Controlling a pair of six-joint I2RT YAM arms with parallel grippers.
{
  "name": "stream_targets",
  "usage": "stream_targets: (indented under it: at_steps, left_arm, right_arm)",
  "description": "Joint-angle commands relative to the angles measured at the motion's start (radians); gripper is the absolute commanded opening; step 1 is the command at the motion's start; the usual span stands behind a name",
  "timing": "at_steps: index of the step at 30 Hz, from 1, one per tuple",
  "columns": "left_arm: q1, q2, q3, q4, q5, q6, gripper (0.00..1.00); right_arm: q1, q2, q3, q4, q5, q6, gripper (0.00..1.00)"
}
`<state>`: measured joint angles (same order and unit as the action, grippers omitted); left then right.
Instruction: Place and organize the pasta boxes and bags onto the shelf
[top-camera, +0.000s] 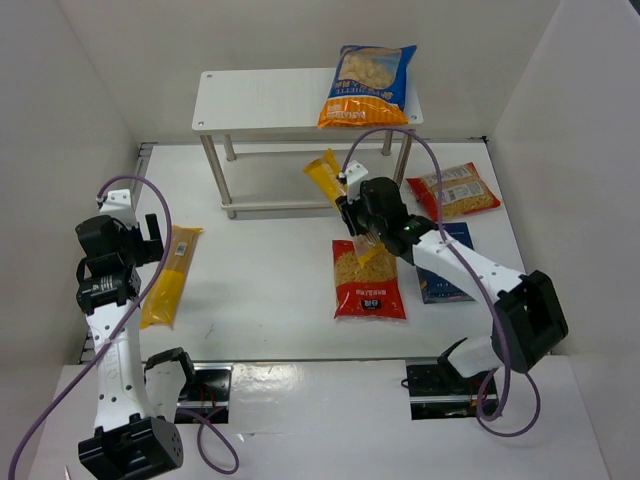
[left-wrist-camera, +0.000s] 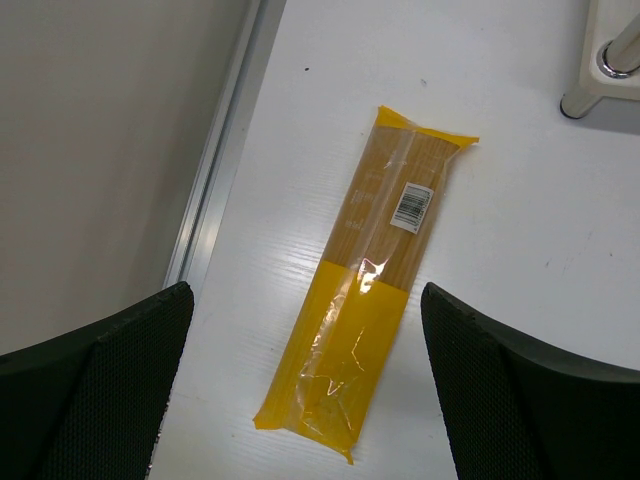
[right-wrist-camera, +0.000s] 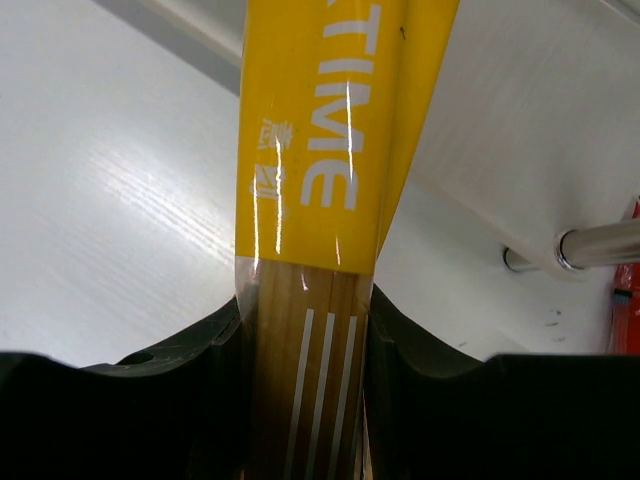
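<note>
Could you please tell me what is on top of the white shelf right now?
One blue-and-orange bag lies on the top tier of the shelf, at its right end. The lower tier is mostly hidden under the top board, so its contents cannot be judged.

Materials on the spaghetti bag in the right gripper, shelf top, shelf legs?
Spaghetti bag: glossy plastic film; glare streaks, clear window showing pasta. Shelf top: matte white board, core unclear. Shelf legs: probably polished metal tube; mirror-like shine.
</note>
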<state>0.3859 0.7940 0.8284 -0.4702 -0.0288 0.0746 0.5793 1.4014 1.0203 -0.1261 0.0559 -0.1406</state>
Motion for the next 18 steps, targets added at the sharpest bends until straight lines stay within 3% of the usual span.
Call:
stream_targets:
  at_steps: [1, 10, 18]
  left_arm:
    - [0.005, -0.015, -0.003, 0.031, 0.000, -0.006, 1.00]
    - [0.005, -0.024, -0.003, 0.031, 0.000, -0.006, 1.00]
    - [0.005, -0.024, -0.003, 0.031, 0.000, -0.006, 1.00]
  right_arm:
    - [0.014, 0.031, 0.014, 0.307, 0.126, 0.030, 0.00]
    - [0.045, 0.110, -0.045, 0.517, 0.286, -0.048, 0.00]
    - [0.045, 0.169, -0.029, 0.539, 0.350, -0.079, 0.00]
